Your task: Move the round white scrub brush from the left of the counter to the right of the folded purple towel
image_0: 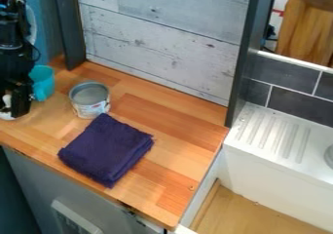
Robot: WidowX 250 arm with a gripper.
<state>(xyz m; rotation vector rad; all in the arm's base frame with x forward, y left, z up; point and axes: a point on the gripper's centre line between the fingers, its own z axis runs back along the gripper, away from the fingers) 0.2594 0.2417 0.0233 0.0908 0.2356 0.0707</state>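
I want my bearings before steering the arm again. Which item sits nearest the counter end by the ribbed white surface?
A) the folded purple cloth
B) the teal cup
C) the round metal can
A: the folded purple cloth lies farther toward the ribbed white surface than the round metal can or the teal cup.
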